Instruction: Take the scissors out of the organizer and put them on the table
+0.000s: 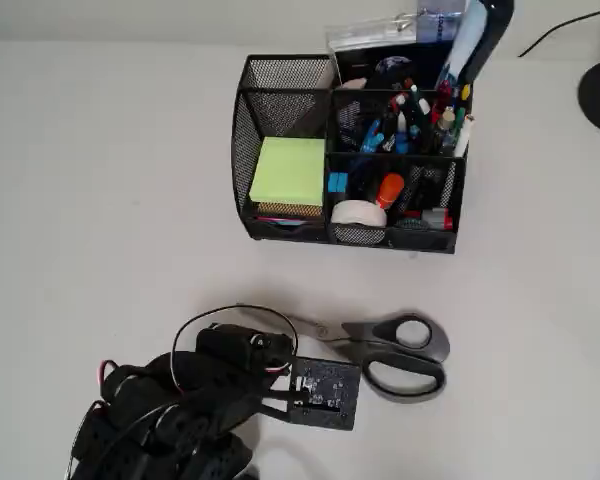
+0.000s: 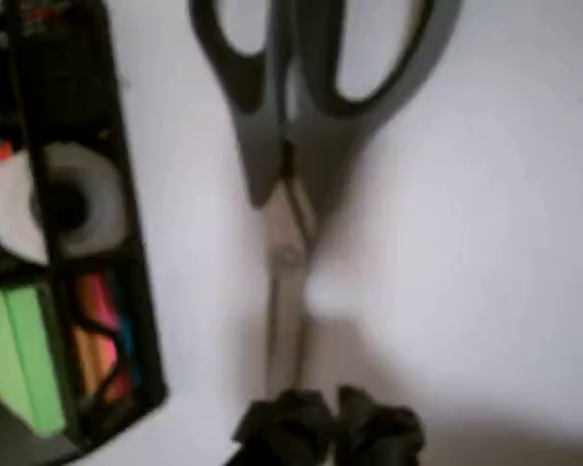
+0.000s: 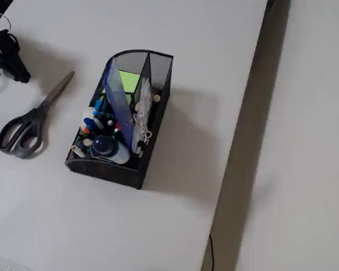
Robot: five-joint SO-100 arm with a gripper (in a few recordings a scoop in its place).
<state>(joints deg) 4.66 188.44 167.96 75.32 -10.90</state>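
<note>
Gripper (image 2: pixel 327 427) sat at the bottom edge of the wrist view as two dark fingertips (image 2: pixel 284 424) close together, with nothing visibly between them; could not tell for certain whether fully pressed shut. Hung just short of the blade tips, apparently not touching them. In the fixed view, seen as a dark shape at the upper left corner, apart from the blade point.

Directly ahead of the fingers lay the scissors (image 1: pixel 385 352), flat on the table (image 1: pixel 100 200), blades toward the gripper and handles away. Judged already delivered: out of the caddy and resting on the bare surface, so the gap between fingertips and blades probably marked a release rather than a coming grasp. Blades closed, silver and narrow, pivot screw visible in the overhead view; large grey loop handles with dark inner rims, one loop bigger than the other.

Further out, to the left in the wrist view, stood the black wire-mesh organizer (image 1: pixel 242 140), well apart from the scissors. Green sticky notes (image 1: pixel 287 170) in one compartment, a white tape roll (image 1: pixel 358 213) in the next, pens and markers (image 1: pixel 420 120) upright behind.
</note>
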